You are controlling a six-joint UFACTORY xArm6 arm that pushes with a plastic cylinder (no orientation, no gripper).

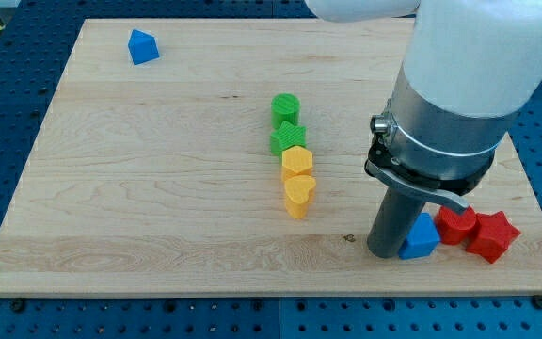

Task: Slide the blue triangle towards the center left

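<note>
My tip [385,254] rests on the board near the view's bottom right. A blue block sits right against the rod's right side, partly hidden by it; I cannot tell its shape for sure. A second blue block [142,46], with a pointed top, lies alone at the view's top left, far from the tip.
A red block [456,224] and a red star [493,236] sit just right of the near blue block. A column in the middle holds a green round block [285,106], a green star [288,139], a yellow hexagon [296,161] and a yellow heart [299,194]. The board's bottom edge [252,294] is close below the tip.
</note>
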